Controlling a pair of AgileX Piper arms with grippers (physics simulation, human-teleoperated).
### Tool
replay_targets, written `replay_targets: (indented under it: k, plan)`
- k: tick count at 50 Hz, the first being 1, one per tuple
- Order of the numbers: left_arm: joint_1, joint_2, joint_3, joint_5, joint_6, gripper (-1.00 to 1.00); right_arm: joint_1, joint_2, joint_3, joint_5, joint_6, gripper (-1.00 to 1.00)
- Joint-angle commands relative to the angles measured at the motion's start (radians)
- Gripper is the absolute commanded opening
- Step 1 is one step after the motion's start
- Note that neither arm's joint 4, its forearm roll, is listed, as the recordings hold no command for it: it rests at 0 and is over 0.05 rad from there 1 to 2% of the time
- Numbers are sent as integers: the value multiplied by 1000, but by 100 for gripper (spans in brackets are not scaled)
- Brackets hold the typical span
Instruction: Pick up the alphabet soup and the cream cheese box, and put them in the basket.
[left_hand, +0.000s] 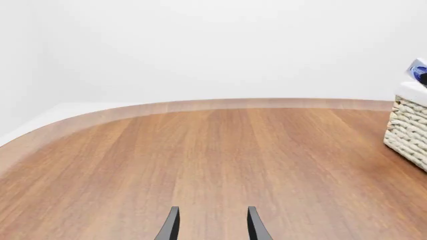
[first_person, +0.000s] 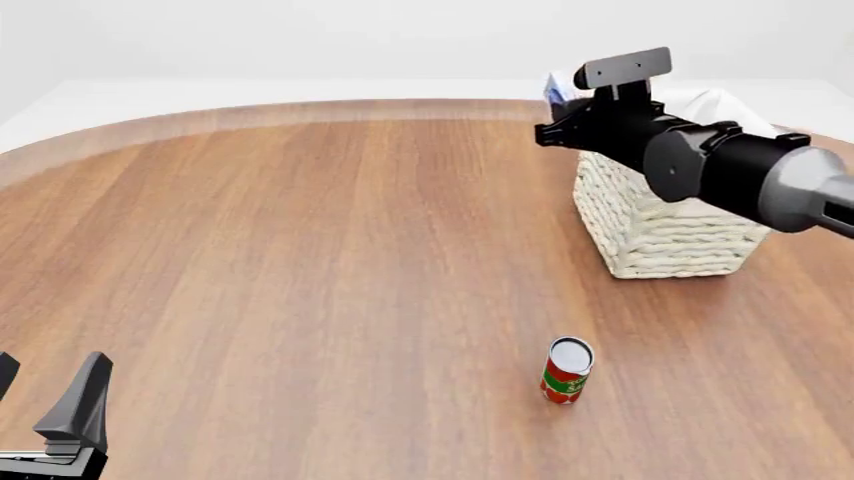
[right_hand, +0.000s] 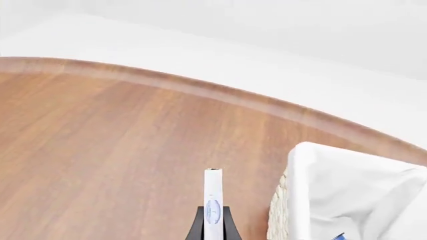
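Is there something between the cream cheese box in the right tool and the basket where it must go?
Nothing visible. The right tool holds the cream cheese box on edge, above the table, just beside the basket rim. The red-and-green can stands far away, nearer the camera.

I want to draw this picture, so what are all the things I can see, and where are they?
Table: one, brown wood, under everything.
Basket: one, cream-white wicker with white cloth, far right.
Red can: one, red and green with silvery top, standing near the front, in front of the basket.
Thin box: one, white and blue, pinched edge-on by the right gripper, beside the basket's rim.
Left gripper: dark, jaws apart, empty, front left.
Right gripper: dark, by the basket's left rim.
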Motion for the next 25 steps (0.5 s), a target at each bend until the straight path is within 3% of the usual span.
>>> replay_targets:
  k: [1, 19, 25]
  plan:
    - [0, 0, 0, 0, 0, 100, -43, -29, -45, 18, 3, -100]
    - [0, 0, 0, 0, 0, 100, -157, -26, -133, 67, -12, -100]
    - [0, 0, 0, 0, 0, 100, -185, 13, -212, 102, -20, -100]
